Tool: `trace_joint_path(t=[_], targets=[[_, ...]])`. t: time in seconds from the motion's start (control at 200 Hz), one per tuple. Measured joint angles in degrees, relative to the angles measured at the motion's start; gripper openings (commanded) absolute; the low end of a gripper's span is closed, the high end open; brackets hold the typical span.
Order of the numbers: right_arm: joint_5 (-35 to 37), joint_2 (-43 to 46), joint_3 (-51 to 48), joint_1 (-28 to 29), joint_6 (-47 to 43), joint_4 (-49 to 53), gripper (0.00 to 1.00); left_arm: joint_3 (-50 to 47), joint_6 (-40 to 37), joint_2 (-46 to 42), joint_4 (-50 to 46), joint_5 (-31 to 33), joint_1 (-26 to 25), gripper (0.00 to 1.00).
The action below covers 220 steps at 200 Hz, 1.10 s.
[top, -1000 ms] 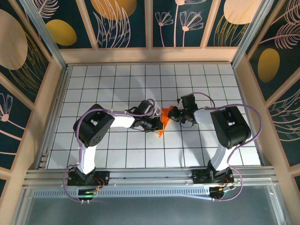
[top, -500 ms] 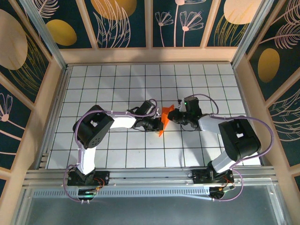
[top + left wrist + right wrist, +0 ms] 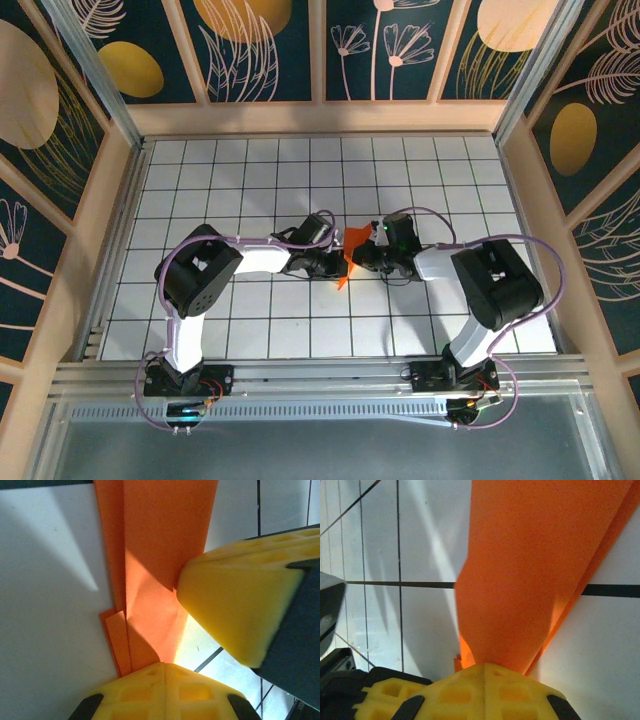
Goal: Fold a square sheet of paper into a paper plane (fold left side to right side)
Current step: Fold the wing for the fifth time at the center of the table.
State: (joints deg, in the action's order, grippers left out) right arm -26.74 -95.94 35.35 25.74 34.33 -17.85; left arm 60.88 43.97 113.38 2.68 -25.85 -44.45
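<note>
The right gripper (image 3: pixel 364 256) has edged in toward the left gripper (image 3: pixel 330 266). The narrow, creased paper plane (image 3: pixel 342 278) sits just right of the left gripper, pinched by both. Each pair of jaws is clamped fully on the orange paper, so a crease is probably being tightened.

matt paper, moulded pads

the paper (image 3: pixel 165 555) is thin, matt orange, smooth apart from sharp creases. the finger pads (image 3: pixel 150 695) look like matt yellow plastic or rubber, moulded in a waffle grid. the table (image 3: pixel 250 180) is smooth white with a faint sheen. its frame (image 3: pixel 320 117) is pale wood, and the near rail (image 3: pixel 320 375) is brushed metal.
</note>
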Motion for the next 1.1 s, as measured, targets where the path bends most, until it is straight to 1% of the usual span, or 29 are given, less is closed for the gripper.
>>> trace_joint_path(t=[0.34, 0.951, 1.101], targets=[[1.3, -2.4, 3.0, -0.7, -2.8, 2.0, 0.0, 0.2, -0.3, 0.0, -0.1, 1.4, 0.0, 0.0], [-0.6, -8.0, 11.0, -8.1, -8.3, 6.8, 0.0, 0.4, -0.9, 0.0, -0.1, 2.6, 0.0, 0.0], [-2.5, -9.2, 12.8, -9.2, -8.9, 8.5, 0.0, 0.5, -0.9, 0.0, 0.0, 3.3, 0.0, 0.0]])
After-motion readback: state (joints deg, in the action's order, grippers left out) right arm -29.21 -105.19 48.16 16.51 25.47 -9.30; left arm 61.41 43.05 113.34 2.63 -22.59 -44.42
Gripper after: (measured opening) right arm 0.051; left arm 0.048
